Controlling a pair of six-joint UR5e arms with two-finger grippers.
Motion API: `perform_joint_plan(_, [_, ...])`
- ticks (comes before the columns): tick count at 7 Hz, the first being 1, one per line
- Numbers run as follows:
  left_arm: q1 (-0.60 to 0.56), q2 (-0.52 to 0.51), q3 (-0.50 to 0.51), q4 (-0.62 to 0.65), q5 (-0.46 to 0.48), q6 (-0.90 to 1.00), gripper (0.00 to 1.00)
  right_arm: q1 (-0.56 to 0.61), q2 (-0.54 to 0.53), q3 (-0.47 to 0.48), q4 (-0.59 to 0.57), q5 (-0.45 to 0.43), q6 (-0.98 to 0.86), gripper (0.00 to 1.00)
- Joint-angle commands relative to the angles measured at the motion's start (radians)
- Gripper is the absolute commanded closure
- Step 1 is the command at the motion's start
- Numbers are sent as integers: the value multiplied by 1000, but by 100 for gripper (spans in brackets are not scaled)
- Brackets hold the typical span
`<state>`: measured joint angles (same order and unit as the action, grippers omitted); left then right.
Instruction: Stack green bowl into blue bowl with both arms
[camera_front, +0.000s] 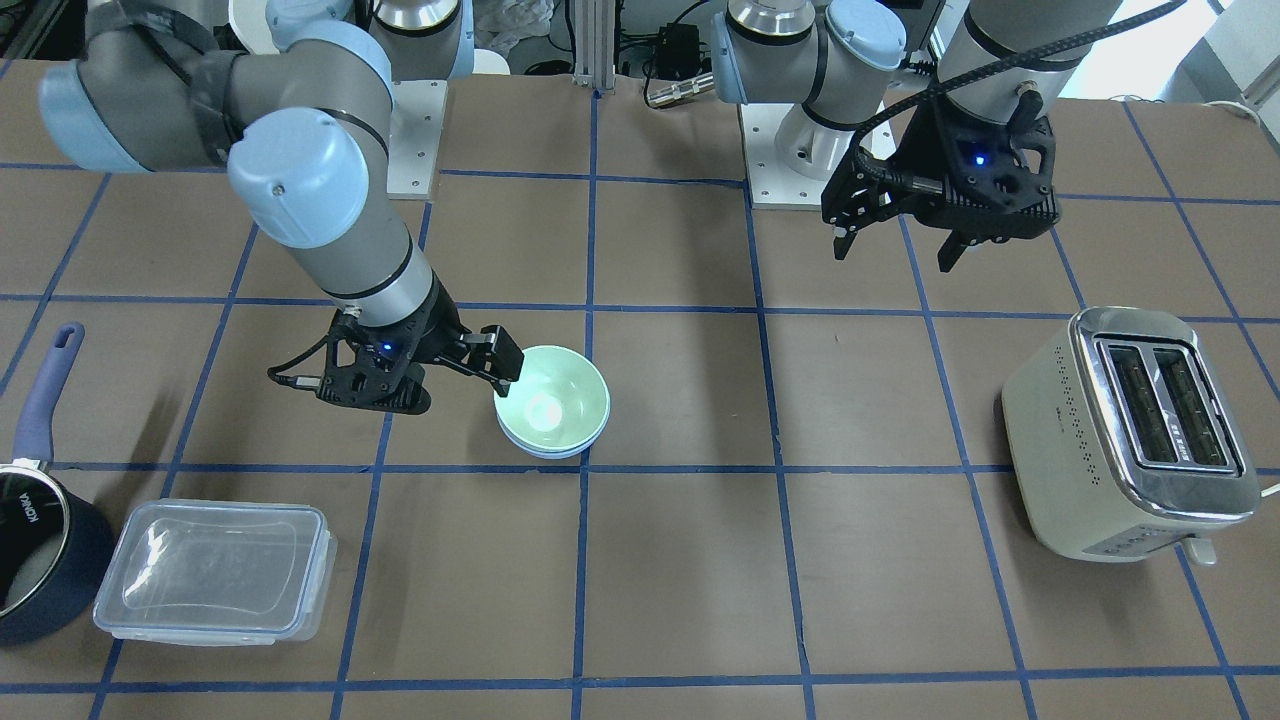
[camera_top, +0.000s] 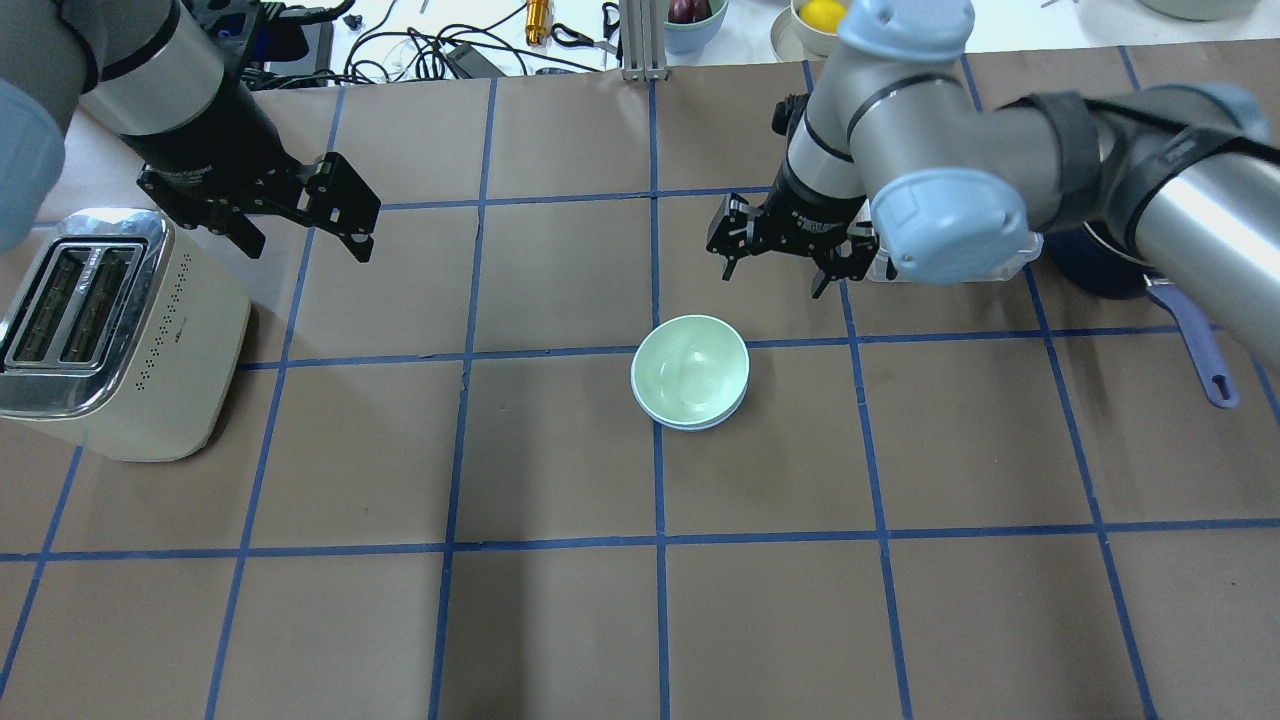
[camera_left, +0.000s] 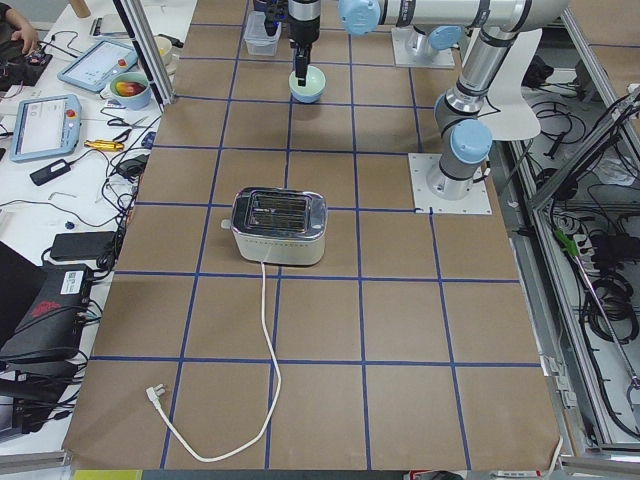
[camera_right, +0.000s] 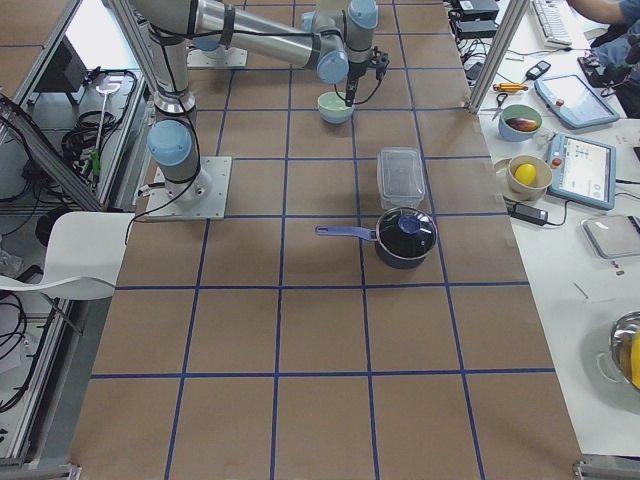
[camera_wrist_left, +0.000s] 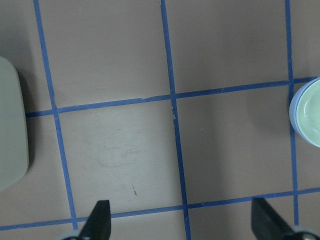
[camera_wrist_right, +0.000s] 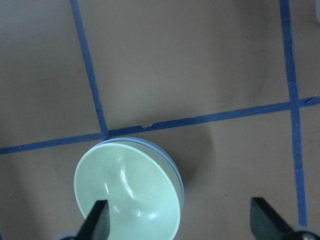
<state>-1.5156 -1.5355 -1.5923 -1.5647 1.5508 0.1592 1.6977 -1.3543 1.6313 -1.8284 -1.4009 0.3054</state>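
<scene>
The green bowl (camera_top: 690, 368) sits nested inside the blue bowl (camera_top: 702, 424) at the middle of the table; only the blue rim shows under it. Both also show in the front view, the green bowl (camera_front: 550, 400) above the blue rim (camera_front: 545, 451). My right gripper (camera_top: 775, 278) is open and empty, held above the table just beyond the stack. In its wrist view the green bowl (camera_wrist_right: 127, 195) lies by the left fingertip (camera_wrist_right: 99, 220). My left gripper (camera_top: 310, 245) is open and empty, raised over the table near the toaster.
A cream toaster (camera_top: 110, 330) stands at the left end, its cord trailing along the table (camera_left: 262, 330). A clear lidded container (camera_front: 215, 570) and a dark navy saucepan (camera_front: 40, 540) stand at the right arm's end. Blue tape lines grid the brown table.
</scene>
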Motion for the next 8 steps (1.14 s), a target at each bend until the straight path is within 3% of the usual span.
perform_joint_plan(1, [0, 0, 0, 0, 0, 0, 0, -15, -25, -276, 403, -42, -46, 0])
perform_joint_plan(2, [0, -5, 0, 2, 0, -1, 0, -50, -37, -330, 485, -108, -114, 0])
perform_joint_plan(5, [0, -5, 3, 3, 0, -1, 0, -150, -167, -321, 670, -132, -265, 2])
perform_joint_plan(8, [0, 2, 2, 3, 0, -1, 0, -147, -170, -295, 629, -205, -252, 7])
